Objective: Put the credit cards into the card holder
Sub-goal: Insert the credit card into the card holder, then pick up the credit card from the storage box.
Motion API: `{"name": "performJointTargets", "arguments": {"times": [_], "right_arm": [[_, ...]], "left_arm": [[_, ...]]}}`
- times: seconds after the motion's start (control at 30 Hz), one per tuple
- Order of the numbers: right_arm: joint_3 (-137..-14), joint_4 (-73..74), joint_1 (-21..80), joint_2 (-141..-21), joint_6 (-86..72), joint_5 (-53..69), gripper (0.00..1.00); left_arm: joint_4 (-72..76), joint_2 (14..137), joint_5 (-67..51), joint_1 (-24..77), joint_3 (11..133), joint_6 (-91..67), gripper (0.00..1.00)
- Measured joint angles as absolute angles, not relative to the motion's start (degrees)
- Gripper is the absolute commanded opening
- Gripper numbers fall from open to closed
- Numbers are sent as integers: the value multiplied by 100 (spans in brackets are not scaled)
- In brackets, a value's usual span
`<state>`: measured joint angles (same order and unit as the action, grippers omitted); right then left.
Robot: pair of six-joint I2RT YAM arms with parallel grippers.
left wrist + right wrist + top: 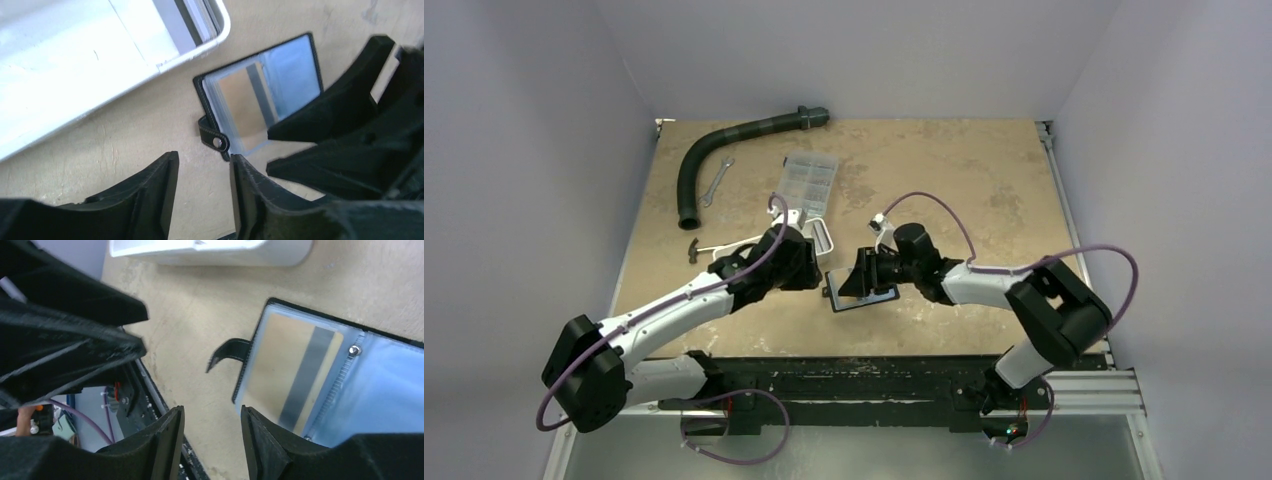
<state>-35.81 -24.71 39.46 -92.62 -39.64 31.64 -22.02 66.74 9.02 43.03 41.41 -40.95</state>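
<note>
One card holder (861, 297) lay open near the middle of the near edge, and one card (247, 102) showed inside it. One tray (60, 60) sat just beyond it, holding more cards (202, 17) stacked too edge-on to count. One clear box (807, 183) stood nearer the far edge. Toward the far left corner were one hose (692, 180) and one wrench (715, 182), and by the left edge one hammer (701, 247). There were two grippers: the left gripper (202, 185) and the right gripper (212, 435).

Top view looks down from the near side — distant. Both wrist views sit close, sharing the open black card holder (295, 75) (395, 385).
</note>
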Motion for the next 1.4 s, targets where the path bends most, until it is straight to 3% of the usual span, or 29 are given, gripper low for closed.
{"name": "performJointTargets", "arguments": {"times": [0.13,0.27,0.47,0.67,1.03,1.4], "right_arm": [[-3760,-1627,3946,-8392,-3660,2794,60],[-3863,-1236,3924,-7756,-3441,2480,62],[-3570,-1020,3741,-7461,-3343,2318,62],[-3131,-972,3612,-7446,-3345,2318,62],[-3013,-996,3433,-7341,-3341,2353,62],[-2954,-1035,3374,-7349,-3341,2375,61]], "left_arm": [[-2193,6812,908,4088,4556,-3931,63],[-2027,7111,854,3795,4967,-3830,70],[-1509,7909,526,3072,5168,-4066,71],[-928,8801,318,2965,5181,-4480,73],[43,9039,148,2965,5092,-4851,74],[108,9421,75,2965,5096,-5022,75]]}}
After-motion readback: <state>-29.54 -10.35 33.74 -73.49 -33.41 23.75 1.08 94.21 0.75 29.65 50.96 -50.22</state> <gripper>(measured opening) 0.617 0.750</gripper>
